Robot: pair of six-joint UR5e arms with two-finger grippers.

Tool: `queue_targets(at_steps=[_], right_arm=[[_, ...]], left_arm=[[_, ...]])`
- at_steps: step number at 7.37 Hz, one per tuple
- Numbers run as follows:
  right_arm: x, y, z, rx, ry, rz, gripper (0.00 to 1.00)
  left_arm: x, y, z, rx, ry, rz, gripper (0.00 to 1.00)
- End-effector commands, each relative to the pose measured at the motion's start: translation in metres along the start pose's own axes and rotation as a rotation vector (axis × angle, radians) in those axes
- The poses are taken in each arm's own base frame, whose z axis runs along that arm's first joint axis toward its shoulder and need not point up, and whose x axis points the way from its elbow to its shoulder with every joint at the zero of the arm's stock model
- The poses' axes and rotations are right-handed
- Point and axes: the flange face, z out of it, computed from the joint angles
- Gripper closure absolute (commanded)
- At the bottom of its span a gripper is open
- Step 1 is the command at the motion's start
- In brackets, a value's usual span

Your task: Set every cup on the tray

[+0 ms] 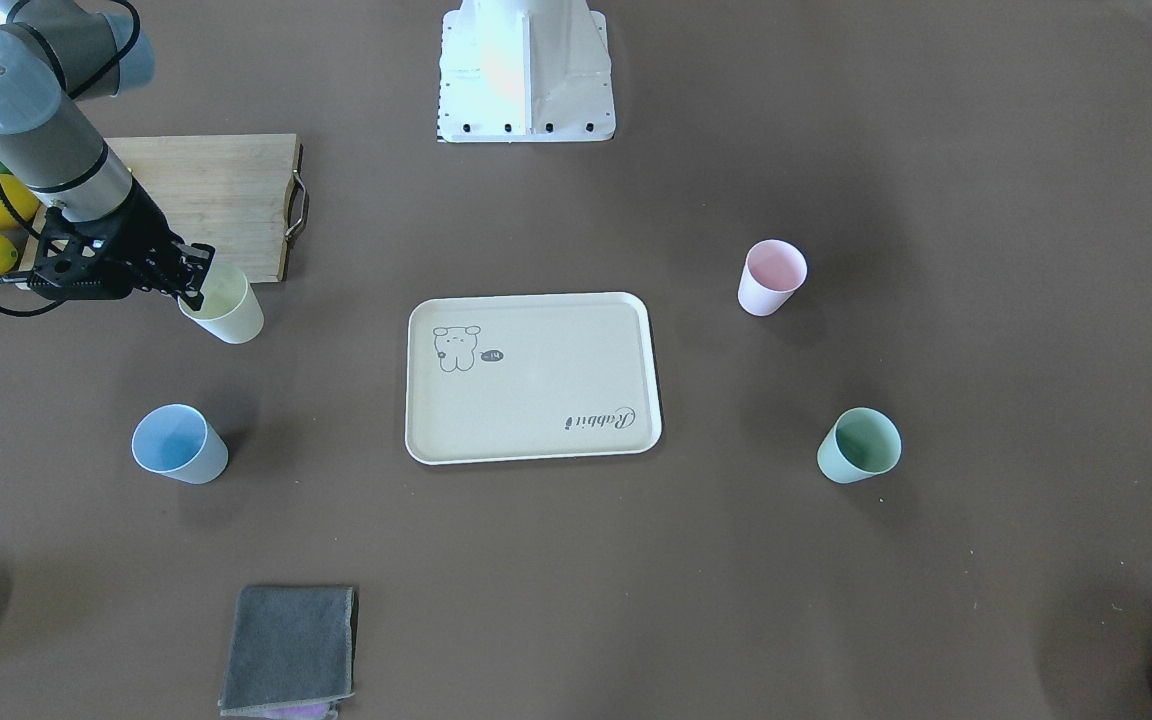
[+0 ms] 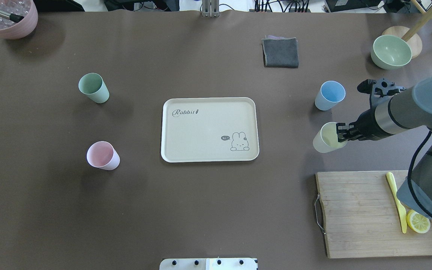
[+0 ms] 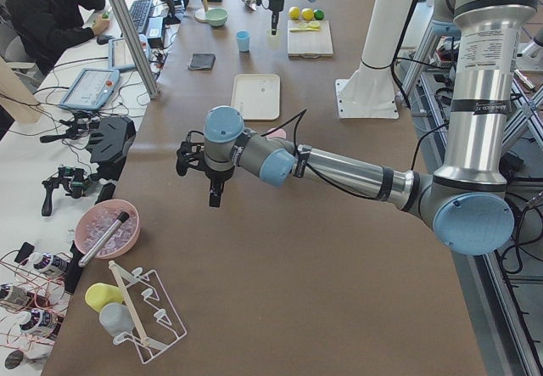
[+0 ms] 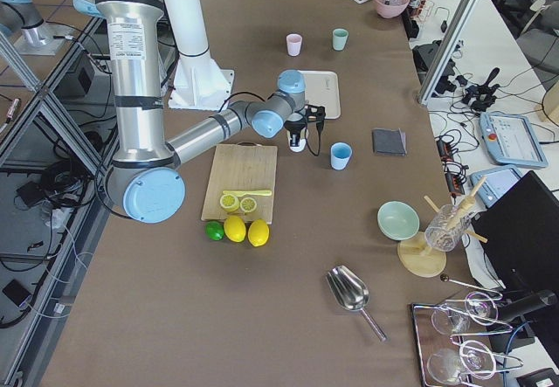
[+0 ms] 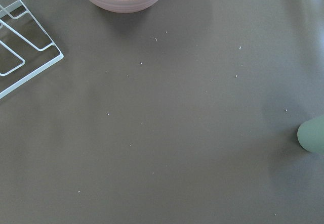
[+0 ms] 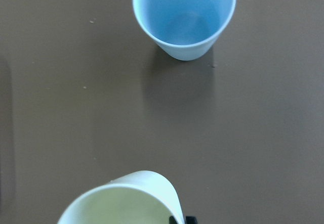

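Note:
The cream tray (image 2: 208, 99) lies mid-table with nothing on it. Right of it in the overhead view, my right gripper (image 2: 341, 132) is shut on the rim of the pale yellow cup (image 2: 323, 141), one finger inside and one outside. In the right wrist view that yellow cup (image 6: 121, 204) fills the bottom edge. The light blue cup (image 2: 329, 95) stands just beyond it. The mint green cup (image 2: 93, 87) and pale pink cup (image 2: 102, 155) stand upright left of the tray. My left gripper (image 3: 215, 191) hangs above the table at the far left end; it is wide open.
A wooden cutting board (image 2: 369, 213) with a yellow knife (image 2: 396, 200) and a lemon half lies near my right arm. A grey cloth (image 2: 280, 52) and a green bowl (image 2: 390, 51) sit beyond the cups. A pink bowl (image 2: 8, 17) stands at the far left corner.

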Motion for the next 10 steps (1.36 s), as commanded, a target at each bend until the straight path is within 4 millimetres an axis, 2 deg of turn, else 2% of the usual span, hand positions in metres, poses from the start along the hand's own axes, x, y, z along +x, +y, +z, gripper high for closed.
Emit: queue_targets(at_steps=[1, 2, 3, 6, 8, 10], right_arm=[[-0.073, -0.023, -0.020, -0.004, -0.022, 0.002, 1.00], [-0.128, -0.029, -0.023, -0.035, 0.022, 0.009, 1.00], [-0.166, -0.035, -0.015, -0.032, 0.052, 0.001, 1.00], [-0.243, -0.033, 0.036, -0.043, 0.081, 0.015, 1.00], [-0.255, -0.014, 0.054, -0.074, 0.091, 0.016, 1.00], [-0.256, -0.007, 0.079, -0.080, 0.101, 0.003, 1.00]], left_arm=[[-0.002, 0.002, 0.001, -0.002, -0.001, -0.003, 0.02], [-0.003, 0.002, 0.001, -0.003, -0.002, -0.005, 0.02], [-0.004, 0.003, 0.002, -0.005, -0.003, -0.007, 0.02], [-0.006, 0.004, 0.004, -0.009, -0.005, -0.012, 0.02], [-0.005, 0.002, 0.003, -0.007, -0.004, -0.008, 0.02], [-0.004, 0.000, 0.003, -0.006, -0.003, -0.009, 0.02]])
